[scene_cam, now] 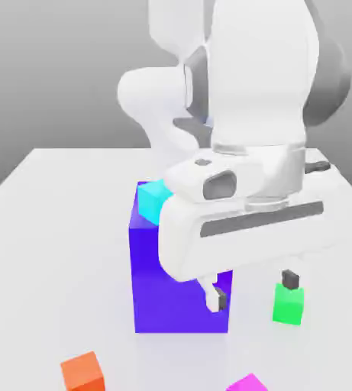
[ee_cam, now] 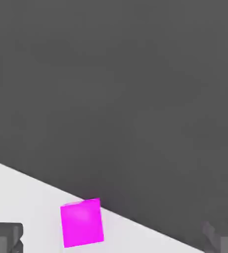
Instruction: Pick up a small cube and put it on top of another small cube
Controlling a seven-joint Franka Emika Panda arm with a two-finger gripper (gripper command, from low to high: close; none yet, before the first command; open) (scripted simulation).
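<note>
**Q.** Which small cubes are in play, and where do they lie?

**A.** A small magenta cube [ee_cam: 82,222] lies on the white desk [scene_cam: 49,229] near its front edge, seen in the hand view between the two dark fingertips [ee_cam: 4,236]. In the exterior view a small green cube [scene_cam: 289,303] sits just beside one fingertip pad, a small orange cube [scene_cam: 82,372] lies toward the exterior view's left, and a small cyan cube [scene_cam: 153,201] rests on top of a tall blue block [scene_cam: 180,282].

**Q.** What is the state of the end effector?

**A.** The end effector [scene_cam: 255,289] hangs low over the desk with its fingers spread wide and nothing between them.

**Q.** How should the step in hand be done well?

**A.** The step appears to be the approach to a grasp. Judged from these views, the fingers should be centred over one cube, straddling two opposite flat faces, before descending. The tall block stands close to one finger, so contact with it is a risk; a vertical descent would avoid nudging it.
</note>
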